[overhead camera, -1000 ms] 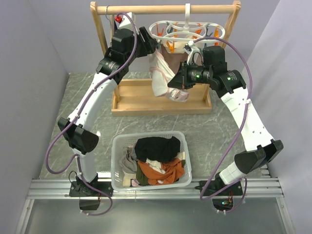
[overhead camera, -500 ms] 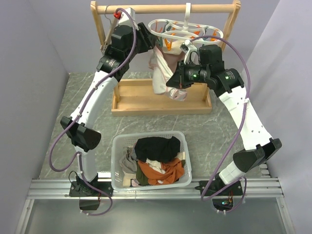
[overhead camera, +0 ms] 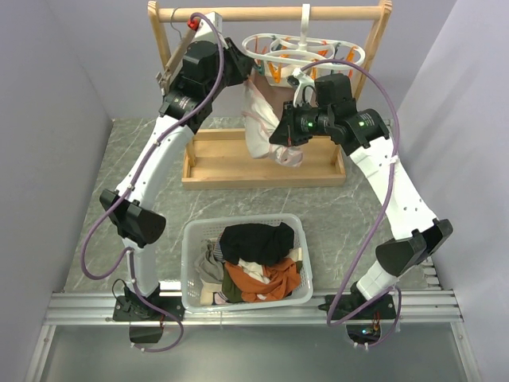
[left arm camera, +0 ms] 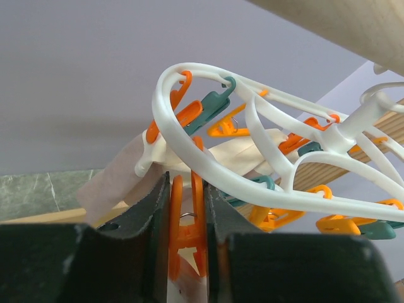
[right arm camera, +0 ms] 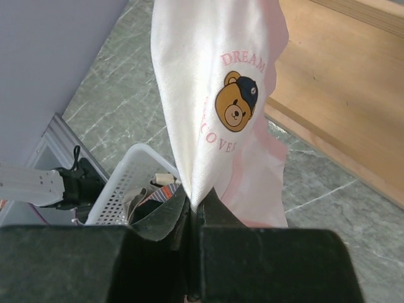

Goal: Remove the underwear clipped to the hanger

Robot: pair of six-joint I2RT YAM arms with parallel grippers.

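Your whitish underwear hangs from the white ring hanger at the 12 o'clock end of the table. It drapes down over the wooden tray. The pink edging runs down its side, and the right wrist view shows a bear print facing you. A beige-brown garment peeks out just behind it at its 1 o'clock.

Up top, your left gripper is at the ring's 9 o'clock end. Its two fingers press against either side of an orange peg dangling from the ring, so the jaws are clamped on that peg. More orange and teal pegs hang around the ring beyond it.

Down low, your right gripper is at the cloth's 5 o'clock corner. Its jaws are together and pinch a fold of the white fabric, which rises out of them in a tight crease.

The hanger's hook sits on the wooden rail of the rack. At 6 o'clock from the tray, near the arm bases, stands the white basket. A black garment lies on top of the orange and grey clothes inside it.
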